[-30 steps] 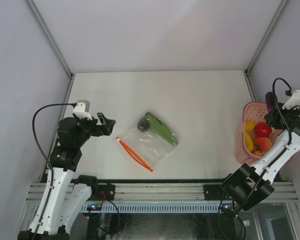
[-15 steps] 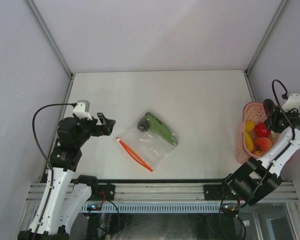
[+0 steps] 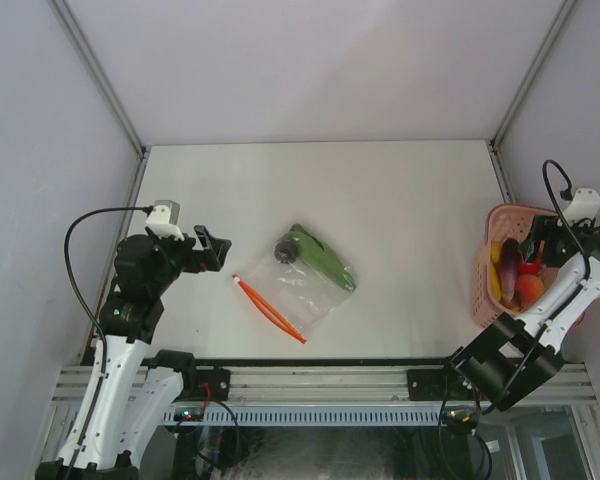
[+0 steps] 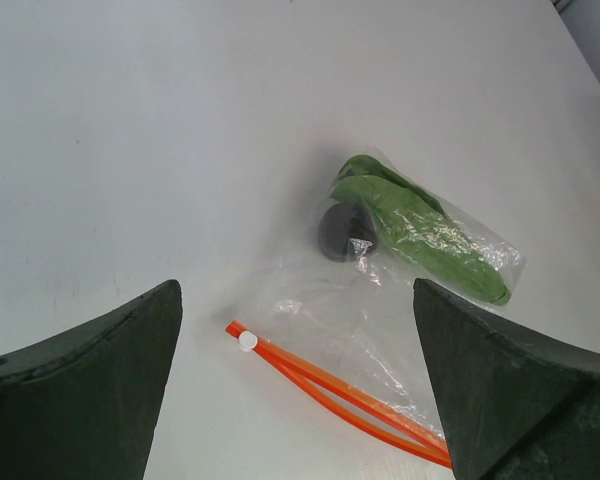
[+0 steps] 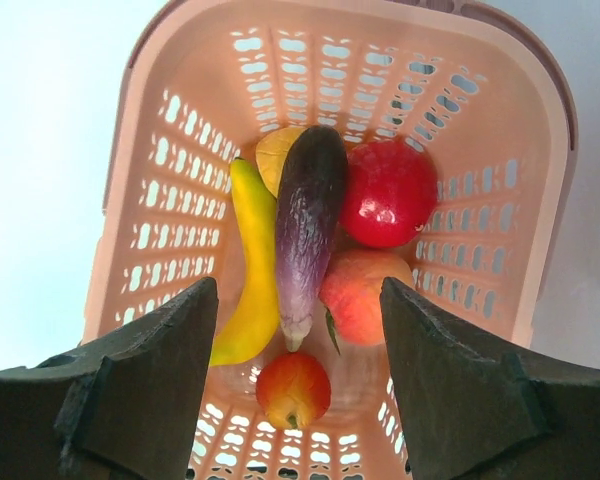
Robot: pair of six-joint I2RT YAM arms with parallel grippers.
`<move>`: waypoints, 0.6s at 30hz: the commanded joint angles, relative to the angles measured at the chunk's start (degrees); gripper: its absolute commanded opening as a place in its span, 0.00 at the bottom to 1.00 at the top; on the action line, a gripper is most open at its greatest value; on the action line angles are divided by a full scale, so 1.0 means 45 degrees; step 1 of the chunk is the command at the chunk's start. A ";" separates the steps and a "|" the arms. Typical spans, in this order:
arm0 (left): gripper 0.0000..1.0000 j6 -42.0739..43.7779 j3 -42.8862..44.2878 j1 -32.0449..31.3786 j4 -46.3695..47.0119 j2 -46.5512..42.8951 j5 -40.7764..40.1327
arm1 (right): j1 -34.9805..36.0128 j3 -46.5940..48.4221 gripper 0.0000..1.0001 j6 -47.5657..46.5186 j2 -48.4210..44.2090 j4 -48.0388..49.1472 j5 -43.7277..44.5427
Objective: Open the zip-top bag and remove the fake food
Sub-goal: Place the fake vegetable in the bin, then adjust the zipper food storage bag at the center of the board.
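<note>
Spreading R gripper (image 5: 298, 285) | eggplant (image 5: 305, 225) now dropped in basket (image 5: 180, 170) | L gripper (image 4: 295, 288) wide, empty

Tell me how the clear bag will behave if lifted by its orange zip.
Probably floppy: the zip-top bag is thin, wrinkled film lying flat. The green food and dark piece at its far end would likely drag that end down. Glossy film may slip.
</note>
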 commanded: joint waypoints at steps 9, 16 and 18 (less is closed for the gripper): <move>1.00 -0.0664 -0.0451 0.0128 0.1139 -0.0122 0.1133 | 0.2639 0.0401 0.77 -0.1601 -0.3324 -0.0304 -0.5271; 0.99 -0.0913 -0.0867 0.0141 0.1791 0.0043 0.2050 | 0.8410 0.0275 0.78 -0.2062 -0.3035 0.0880 -0.5874; 0.96 -0.0931 -0.0999 0.0144 0.1849 0.0132 0.2103 | 1.0085 0.0217 0.78 -0.3095 -0.2583 0.1042 -0.5989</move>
